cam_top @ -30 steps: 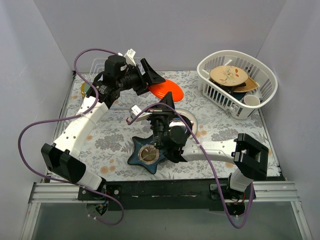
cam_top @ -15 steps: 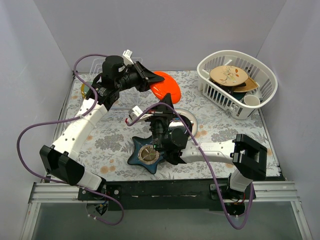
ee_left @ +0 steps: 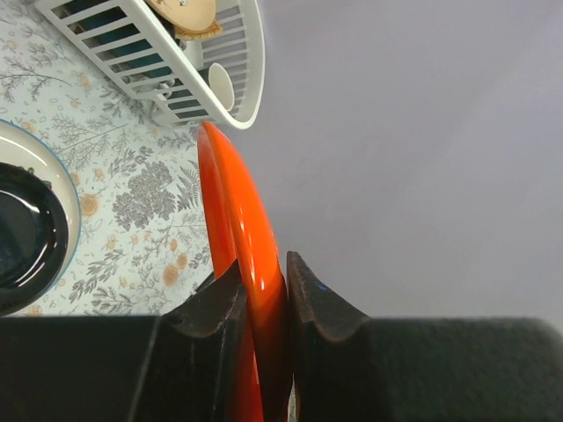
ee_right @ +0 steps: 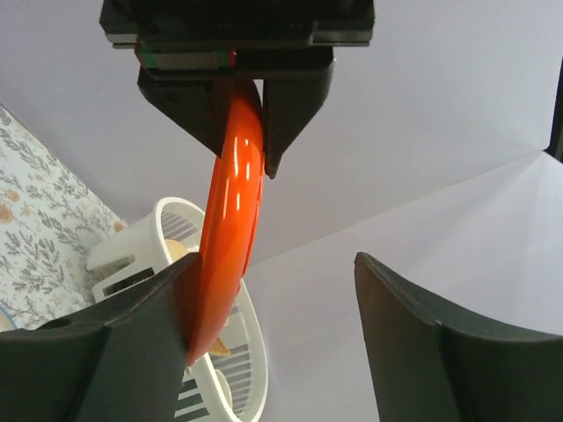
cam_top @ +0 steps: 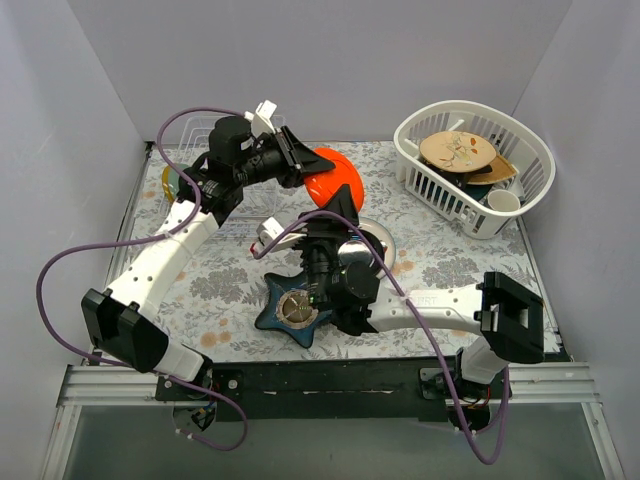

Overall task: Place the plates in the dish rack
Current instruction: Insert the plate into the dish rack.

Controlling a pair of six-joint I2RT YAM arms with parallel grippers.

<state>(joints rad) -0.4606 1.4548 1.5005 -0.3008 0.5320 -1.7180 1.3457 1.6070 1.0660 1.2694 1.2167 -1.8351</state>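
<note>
Pinching the rim of the orange-red plate (ee_left: 230, 193) hard between both fingers of the left claw (ee_left: 262, 274), holding it on edge, lifted off the table (cam_top: 230, 285) above its far middle. Just beneath, gaping wide with the right claw (ee_right: 274, 264), pointed up at the plate's lower edge; close to brushing it with one finger, though cannot tell whether actually touching. Judging by this: midway through carrying one plate to the dish rack (cam_top: 192, 128), visible only faintly as thin wire in the far left corner behind the left arm. Seems to hold yellow and teal plates (cam_top: 172, 180) already, mostly hidden by that arm, so hard to be sure. Next, probably: swinging left and back, keeping the plate upright, lining its edge with a free gap between dividers, lowering until seated, and only then letting go. Calls for care with the see-through wires, easy to misjudge, and with the right claw so near below; better to draw that one clear first. Further out: a pale round plate (cam_top: 385, 240) flat on the table under the right arm, likely waiting its turn; a dark blue star-shaped dish (cam_top: 290, 310) near the front, not for loading; a white slotted basket (cam_top: 535, 170) at the far right with a tan sprigged plate (cam_top: 457, 150) and other crockery, well apart from the route to the rack.
</note>
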